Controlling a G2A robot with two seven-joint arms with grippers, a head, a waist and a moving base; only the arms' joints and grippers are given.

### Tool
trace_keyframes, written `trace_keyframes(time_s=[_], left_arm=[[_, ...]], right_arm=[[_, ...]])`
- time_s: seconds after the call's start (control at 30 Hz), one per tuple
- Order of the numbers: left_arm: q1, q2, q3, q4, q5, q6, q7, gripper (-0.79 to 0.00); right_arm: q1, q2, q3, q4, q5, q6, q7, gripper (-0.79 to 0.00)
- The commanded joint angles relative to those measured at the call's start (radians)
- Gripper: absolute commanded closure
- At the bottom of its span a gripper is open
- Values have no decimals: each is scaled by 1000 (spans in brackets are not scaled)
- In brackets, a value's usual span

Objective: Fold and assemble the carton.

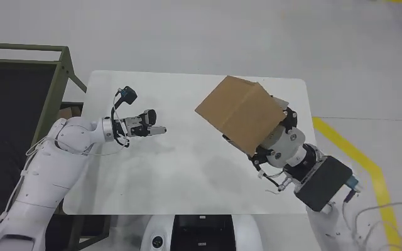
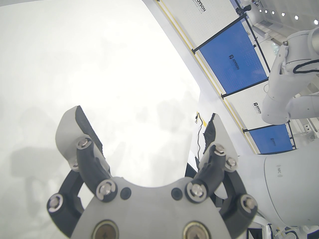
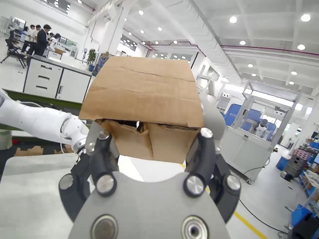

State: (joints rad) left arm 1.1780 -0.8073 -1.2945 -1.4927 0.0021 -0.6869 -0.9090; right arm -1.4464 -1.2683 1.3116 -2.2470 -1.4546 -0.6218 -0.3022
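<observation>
Gripping brown cardboard carton (image 3: 142, 93) aloft by one end in right claw (image 3: 152, 135), left claw (image 2: 147, 125) spread wide and empty — could twist loose, drop onto white bench (image 1: 188, 176).

The plain brown corrugated cardboard carton (image 1: 242, 113) is squared up into a box and held raised above the far right part of the white counter (image 1: 188, 182), tilted and turned so that one corner points away from the robot. Its broad outer panels look flat, with a few creases running across one face. At the end nearest the right pincer (image 3: 152, 138), two short flaps are folded inward and meet at a rough seam, with a dark gap above them. The pincer's fingers (image 3: 211, 123) clamp this end from both sides
</observation>
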Motion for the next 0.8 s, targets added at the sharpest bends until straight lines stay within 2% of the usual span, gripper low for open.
trace_keyframes(time_s=[0.0,0.13,0.23,0.47,0.6,0.77], left_arm=[[0,0,0,0,0,0,0,-785],[0,0,0,0,0,0,0,-785],[0,0,0,0,0,0,0,-785],[0,0,0,0,0,0,0,-785],[6,-1,-1,-9,8,12,20,-785],[21,1,-17,-16,22,25,50,-785]], right_arm=[[12,4,-6,28,20,-67,28,0],[42,10,-26,117,-12,-129,104,0],[65,12,-64,214,-72,-137,129,0],[147,4,-194,518,-202,-114,65,0],[229,-12,-264,713,-240,-43,48,0],[320,-27,-365,922,-297,-79,-81,0]])
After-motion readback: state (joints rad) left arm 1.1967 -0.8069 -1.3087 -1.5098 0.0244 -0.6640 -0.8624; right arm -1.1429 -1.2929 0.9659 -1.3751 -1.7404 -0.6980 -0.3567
